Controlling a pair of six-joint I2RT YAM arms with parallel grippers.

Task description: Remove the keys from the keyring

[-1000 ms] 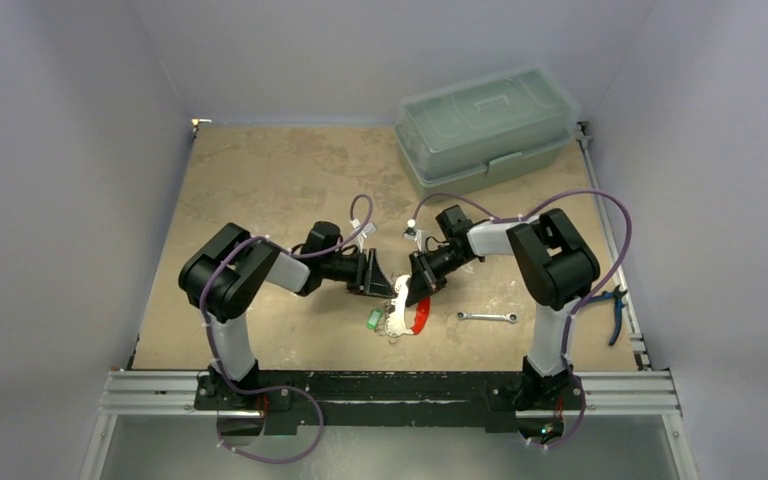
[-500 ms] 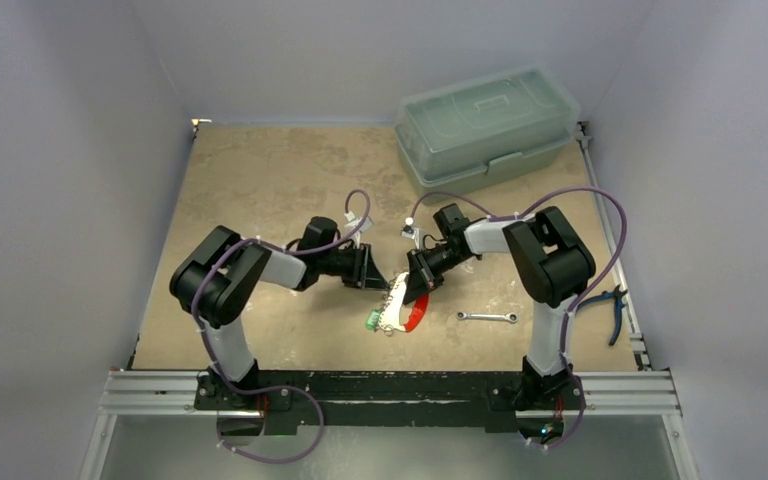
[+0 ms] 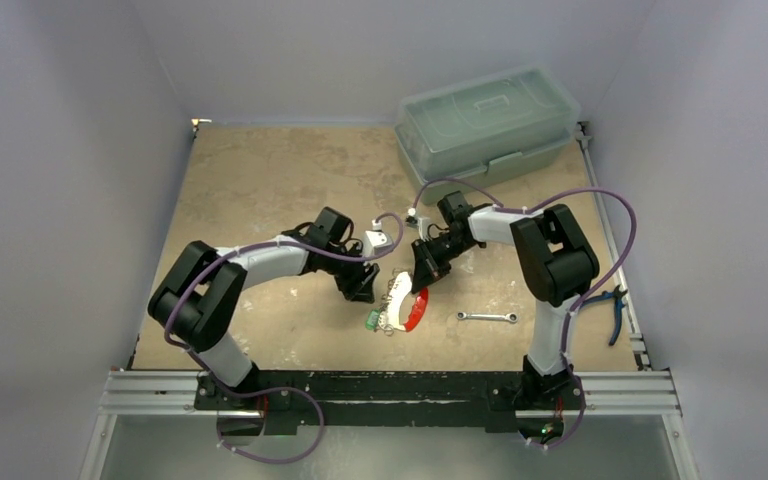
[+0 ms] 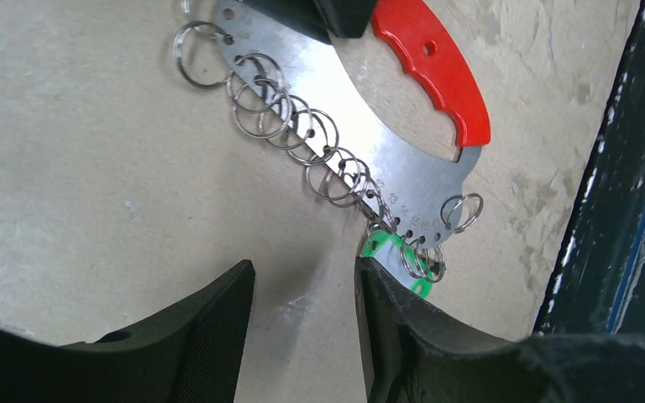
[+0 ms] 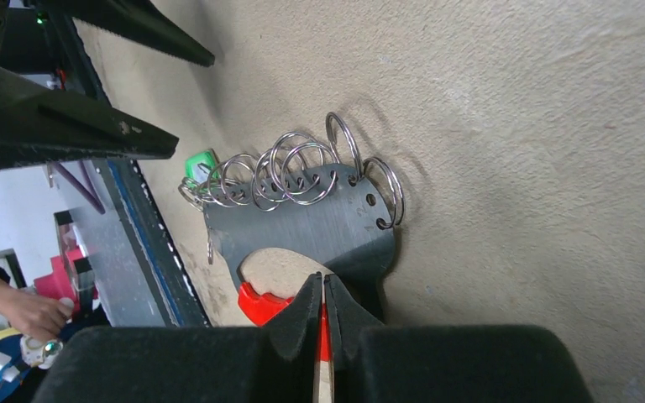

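The keyring (image 3: 406, 302) rests at mid-tabletop (image 3: 260, 190) between the arms, with the keys (image 4: 302, 138) fringing its left edge. The right pincer (image 5: 322, 295) is clenched on its far end. The left pincer (image 4: 302, 273) is released, just beside the green key (image 4: 396, 252).

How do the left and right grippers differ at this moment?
The left gripper is open; the right gripper is shut on the keyring. The left holds nothing, one finger beside the green key tag; the right pinches by the red grip. Both sit low at that keyring.
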